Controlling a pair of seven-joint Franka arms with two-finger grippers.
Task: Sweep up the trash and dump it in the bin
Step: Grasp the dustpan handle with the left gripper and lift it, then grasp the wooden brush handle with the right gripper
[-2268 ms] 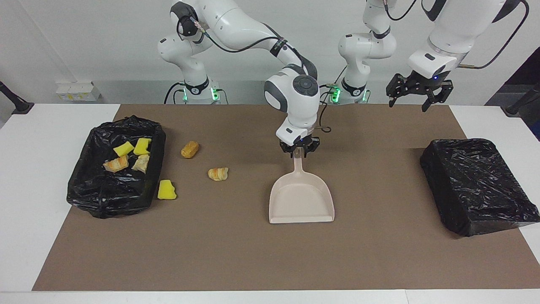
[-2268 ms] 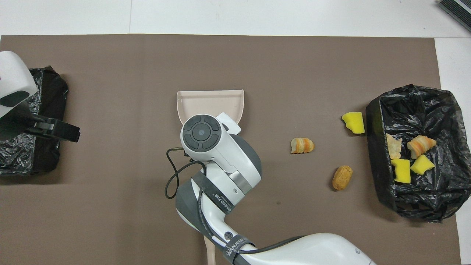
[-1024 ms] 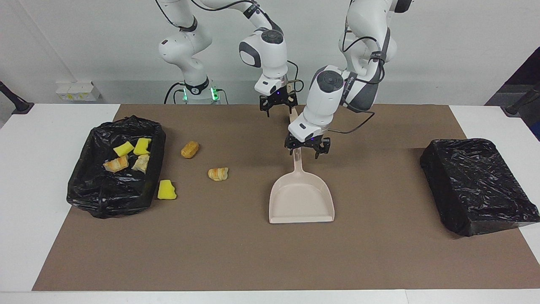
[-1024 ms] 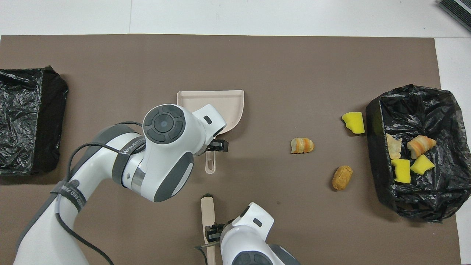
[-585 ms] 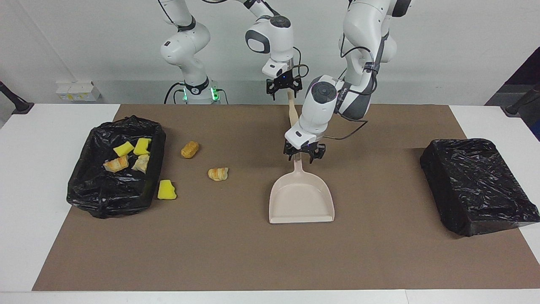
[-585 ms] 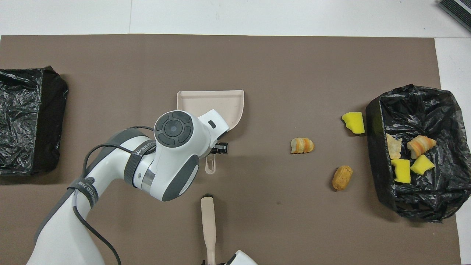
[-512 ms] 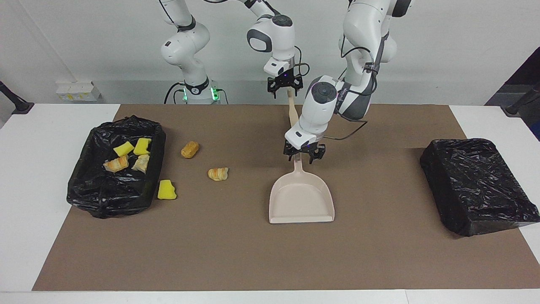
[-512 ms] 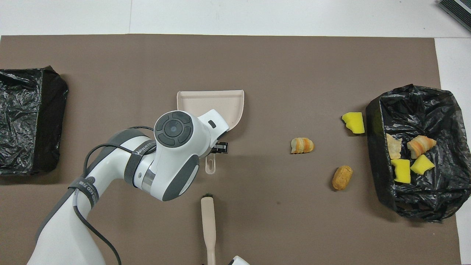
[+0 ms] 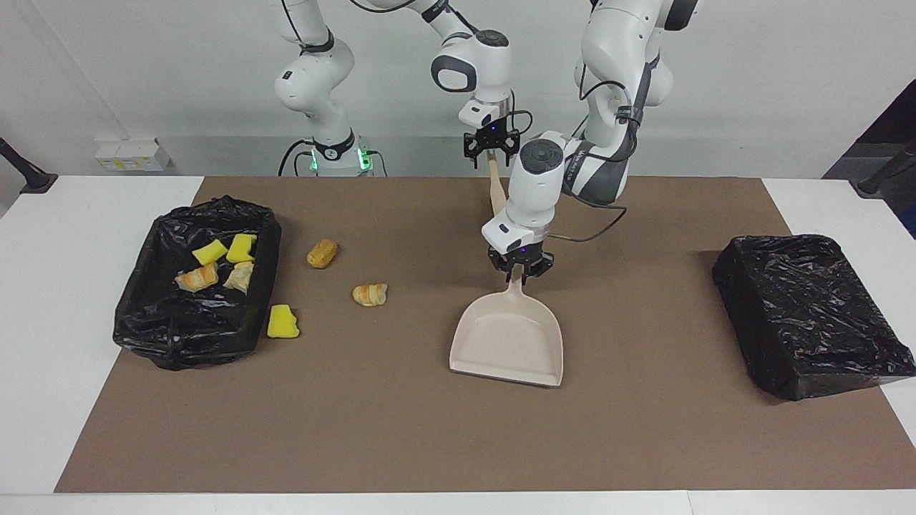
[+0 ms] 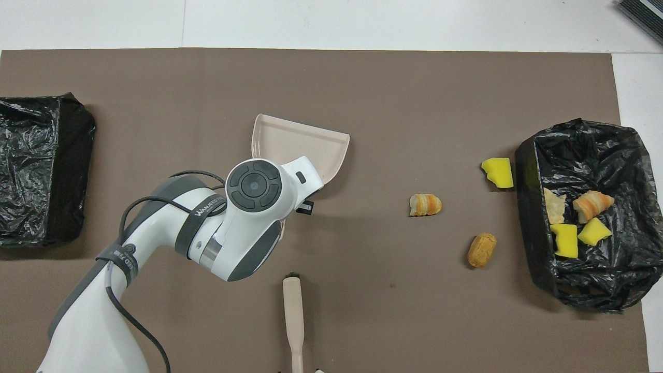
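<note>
Left gripper (image 9: pixel 520 272) is clamped on the dustpan (image 9: pixel 507 346) handle; right gripper (image 9: pixel 491 151) looks like it's grasping the brush (image 10: pixel 293 311), though I can't tell.

You have bright, even light from above. Shadows are soft and short: a faint one spreads on the brown mat (image 9: pixel 644 443) beneath the left arm, a thin one under the dustpan (image 9: pixel 507 342). The black bin liners (image 9: pixel 193 286) show small white glints. Both views are sharp, with no blur.
</note>
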